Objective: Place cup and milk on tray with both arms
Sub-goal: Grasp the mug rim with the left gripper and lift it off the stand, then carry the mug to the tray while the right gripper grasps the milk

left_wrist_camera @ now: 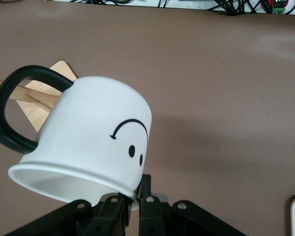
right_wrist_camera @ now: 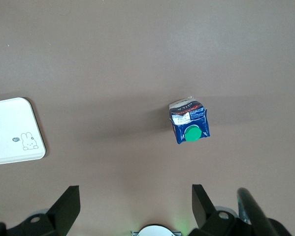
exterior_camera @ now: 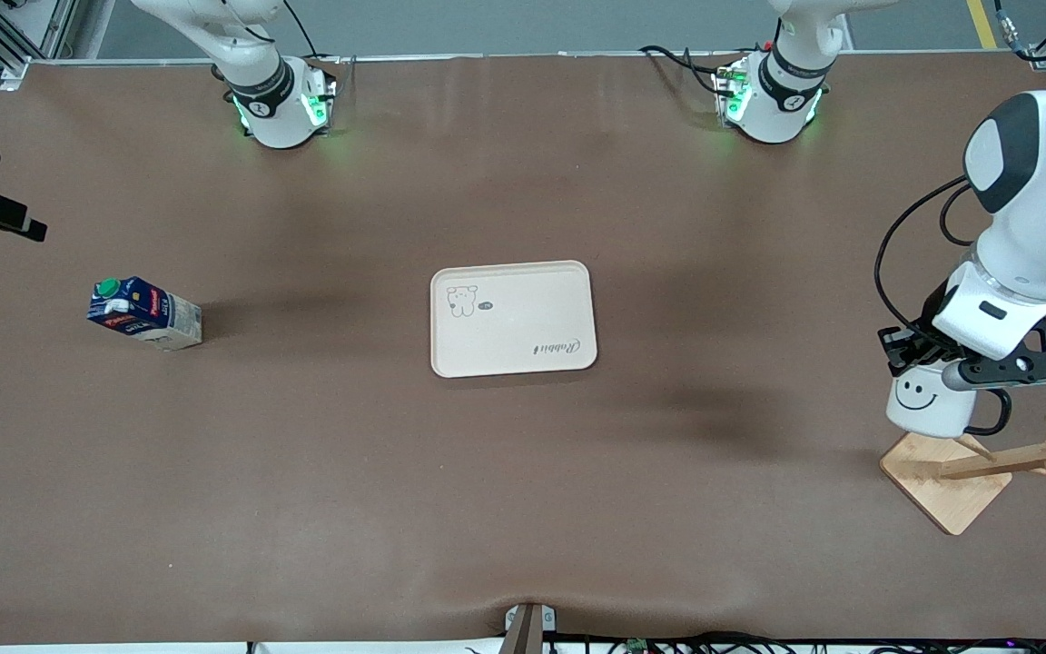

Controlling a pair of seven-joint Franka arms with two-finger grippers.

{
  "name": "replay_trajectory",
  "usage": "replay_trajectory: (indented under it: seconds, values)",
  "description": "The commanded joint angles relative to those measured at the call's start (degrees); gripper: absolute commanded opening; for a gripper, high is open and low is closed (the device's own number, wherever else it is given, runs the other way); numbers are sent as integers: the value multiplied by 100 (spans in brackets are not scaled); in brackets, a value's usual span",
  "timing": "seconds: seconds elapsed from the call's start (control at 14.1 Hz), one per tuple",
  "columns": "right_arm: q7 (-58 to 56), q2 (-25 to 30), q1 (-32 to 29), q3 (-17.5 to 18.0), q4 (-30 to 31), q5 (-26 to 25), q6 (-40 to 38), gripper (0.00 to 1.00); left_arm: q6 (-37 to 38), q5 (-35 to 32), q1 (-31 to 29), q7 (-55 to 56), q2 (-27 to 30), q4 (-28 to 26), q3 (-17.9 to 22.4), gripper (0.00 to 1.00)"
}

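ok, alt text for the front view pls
The left gripper holds the cup in the air above a wooden rack at the left arm's end of the table. The tray lies bare mid-table, and the milk stands toward the right arm's end.

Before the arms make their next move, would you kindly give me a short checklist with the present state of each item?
1. Left gripper shut on the cup at its rim: ok.
2. Cup clear of the wooden rack: ok, it hangs above the rack's base, off the pegs.
3. Tray free to receive both items: ok, nothing lies on it.
4. Milk upright, green cap on top: ok.
5. Right gripper open above the milk: ok, fingers spread, not yet at the carton.
6. Firmness of the rim grip: cannot tell.
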State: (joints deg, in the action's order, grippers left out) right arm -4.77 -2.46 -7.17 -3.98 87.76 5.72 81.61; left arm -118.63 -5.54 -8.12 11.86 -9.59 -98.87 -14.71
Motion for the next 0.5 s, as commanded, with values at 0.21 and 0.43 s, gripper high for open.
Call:
replay_trajectory:
  seconds: [0.21, 0.43]
  values:
    - [-68, -289, -57, 11, -145, 8, 56, 100, 121, -79, 3, 36, 71, 52, -93, 0]
    - [-59, -702, -13, 20, -145, 25, 530, 100, 121, -70, 30, 80, 36, 43, -172, 0]
